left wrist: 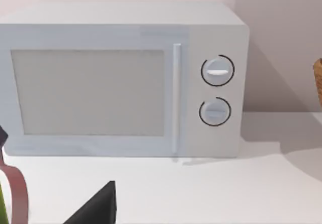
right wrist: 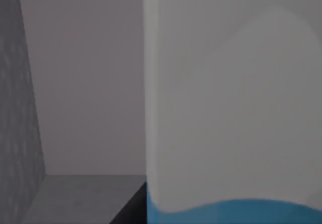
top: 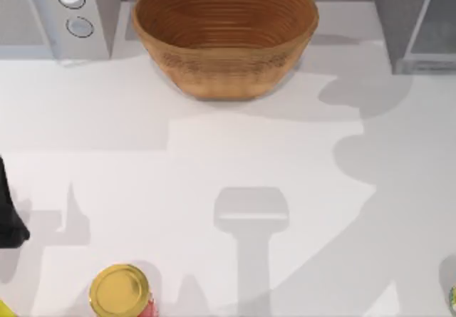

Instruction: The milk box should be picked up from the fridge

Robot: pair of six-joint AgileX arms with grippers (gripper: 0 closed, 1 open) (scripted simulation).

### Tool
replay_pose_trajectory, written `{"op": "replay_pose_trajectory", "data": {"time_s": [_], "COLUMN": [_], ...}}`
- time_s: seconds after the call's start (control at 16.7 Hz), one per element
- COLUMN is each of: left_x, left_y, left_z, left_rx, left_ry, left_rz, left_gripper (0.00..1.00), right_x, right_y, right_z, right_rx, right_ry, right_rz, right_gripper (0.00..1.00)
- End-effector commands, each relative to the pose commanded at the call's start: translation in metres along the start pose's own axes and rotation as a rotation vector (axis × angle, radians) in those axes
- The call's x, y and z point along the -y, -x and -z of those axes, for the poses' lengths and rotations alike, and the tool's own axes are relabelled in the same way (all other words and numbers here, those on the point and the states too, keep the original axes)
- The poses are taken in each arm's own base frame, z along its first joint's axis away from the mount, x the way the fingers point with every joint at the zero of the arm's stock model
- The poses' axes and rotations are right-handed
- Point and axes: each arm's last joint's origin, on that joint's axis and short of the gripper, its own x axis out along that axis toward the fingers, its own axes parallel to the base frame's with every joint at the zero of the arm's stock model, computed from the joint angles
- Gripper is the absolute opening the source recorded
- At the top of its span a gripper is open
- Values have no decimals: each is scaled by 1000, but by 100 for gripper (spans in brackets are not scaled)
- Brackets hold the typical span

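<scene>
My white table (top: 214, 174) sits against a pale wall, with a woven basket (top: 225, 35) at the back centre, a light-grey microwave (top: 57, 14) at the back left and the dark-grey fridge (top: 417, 21) at the back right. A gold-lidded jar (top: 121, 292) stands at the near left edge. My left arm (top: 11, 214) is parked at the left edge, its wrist camera facing the microwave's two knobs (left wrist: 217, 90). The right wrist camera sits very close to the milk box (right wrist: 231, 108) inside the fridge, white above a blue band, speckled wall (right wrist: 17, 123) beside it. I cannot tell either claw's state.
</scene>
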Motion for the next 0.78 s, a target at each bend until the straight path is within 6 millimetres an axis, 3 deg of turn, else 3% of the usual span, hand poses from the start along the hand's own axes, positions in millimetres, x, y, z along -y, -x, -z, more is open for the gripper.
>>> {"op": "replay_pose_trajectory", "data": {"time_s": [0.48,0.78], "left_x": [0,0], "left_y": [0,0], "left_z": [0,0], "left_rx": [0,0], "left_ry": [0,0], "left_rz": [0,0], "left_gripper": [100,100], "right_x": [0,0], "right_y": [84,91], "right_z": [6,4], "right_rx": [-20,-10], "right_ry": [-5,-1], "right_rz": [5,6], "right_gripper": [0,0]}}
